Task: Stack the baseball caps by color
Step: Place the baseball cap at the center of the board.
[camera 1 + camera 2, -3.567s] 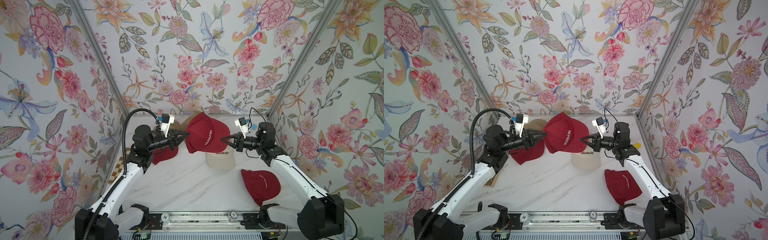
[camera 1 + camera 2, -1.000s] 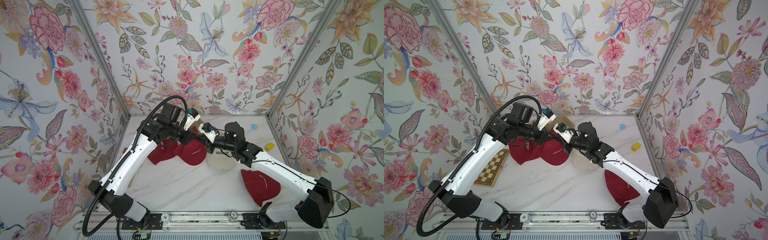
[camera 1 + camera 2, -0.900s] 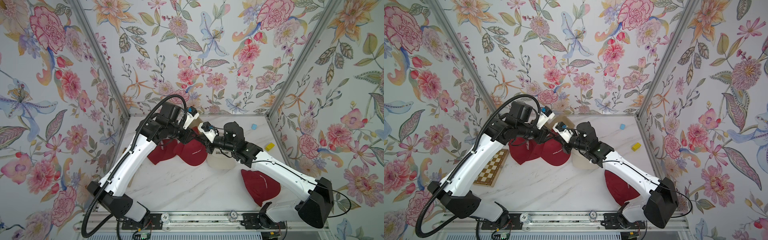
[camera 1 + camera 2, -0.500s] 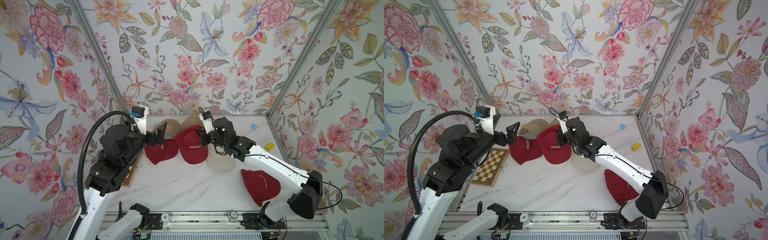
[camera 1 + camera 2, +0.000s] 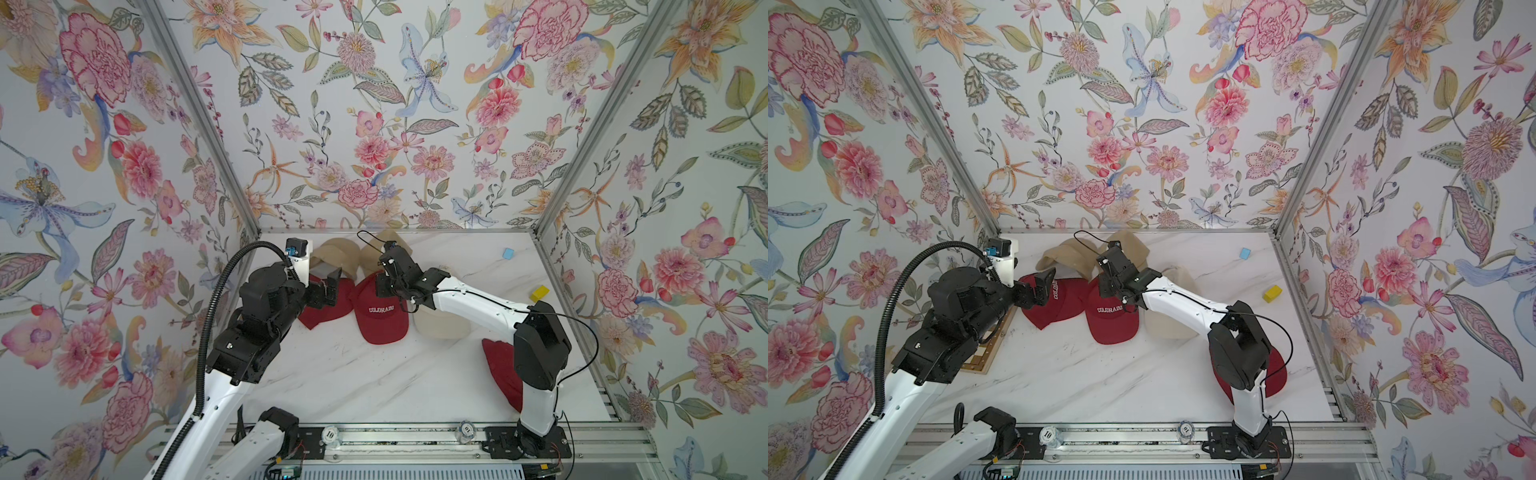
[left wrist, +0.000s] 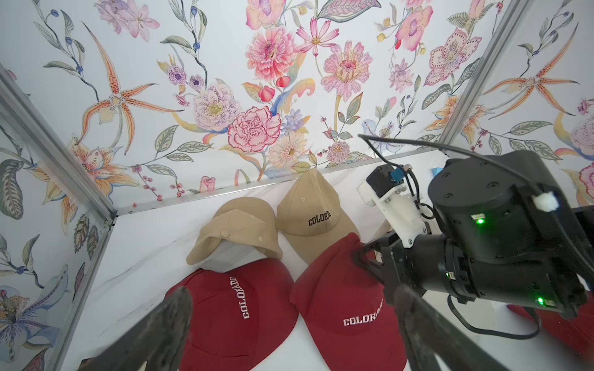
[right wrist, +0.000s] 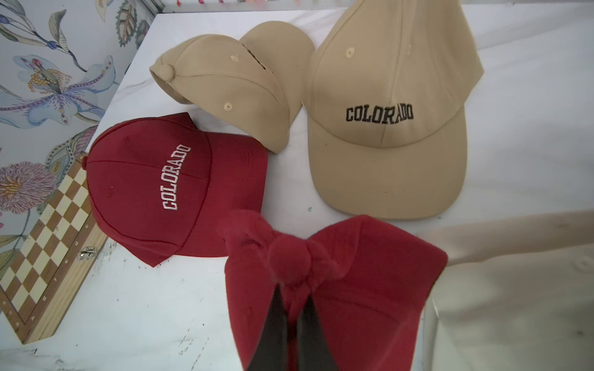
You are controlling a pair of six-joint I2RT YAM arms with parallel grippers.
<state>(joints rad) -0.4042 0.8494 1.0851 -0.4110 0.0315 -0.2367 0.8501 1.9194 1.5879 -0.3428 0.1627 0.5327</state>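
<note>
Quick status from us: the right pincer [image 7: 291,294] is clamped tight on the top button of a red cap [image 5: 382,318], with a wad of crown fabric bunched in the grip. That cap lies on the worktop [image 5: 353,382] with its brim toward the front. It's edge to edge with the second red cap [image 5: 318,313], beside it and not on it, so we'd say the red stack isn't made yet. The left pincer [image 5: 331,286] is spread as wide as it goes, holding nothing, and hovers right by that second cap.

At the back, a crumpled tan cap [image 7: 225,80] sits next to a flat tan cap [image 7: 385,135]. A cream cap [image 5: 442,326] lies under the right forearm, and we can't tell if there's another below it. The third red cap [image 5: 498,370] is half hidden by the right arm's elbow.

Stuff we think could bite us:
- That grip is just a pinch of soft cloth. Lift fast and it could slip out, or the cap swings and lands crooked.
- Dragging instead of lifting probably shoves the second red cap or the tan ones.
- The forearm is so low it could sweep the cream cap along.
- The two pincers are close together, so a bump looks possible.
</note>
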